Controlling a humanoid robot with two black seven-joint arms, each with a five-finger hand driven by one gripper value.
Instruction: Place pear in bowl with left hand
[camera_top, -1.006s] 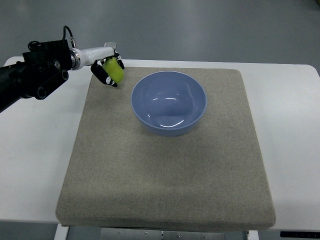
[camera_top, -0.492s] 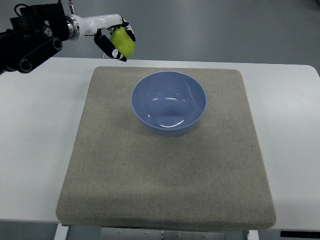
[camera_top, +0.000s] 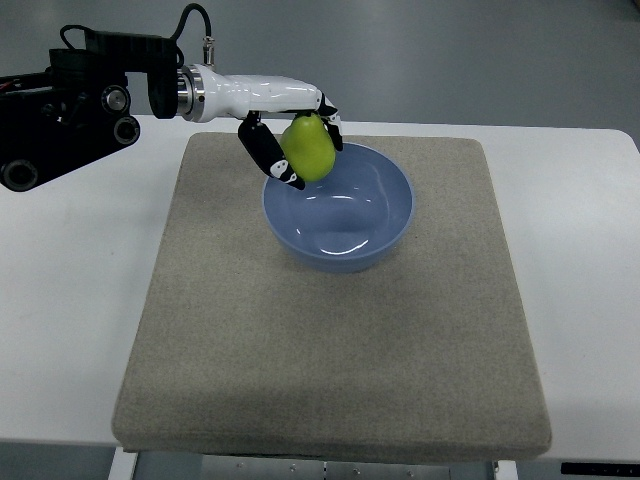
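Observation:
A green pear (camera_top: 308, 147) is held in my left hand (camera_top: 296, 140), whose arm comes in from the picture's left. The fingers are curled around the pear. The hand holds it in the air over the far-left rim of a blue bowl (camera_top: 340, 210). The bowl stands empty on a grey mat (camera_top: 330, 340), toward its far middle. The right arm does not show.
The mat lies on a white table (camera_top: 70, 300). My black forearm and white wrist (camera_top: 240, 92) stretch across the table's far left corner.
My left hand has carried the pear up from the mat's far left corner and then right and nearer, to above the bowl's left rim.

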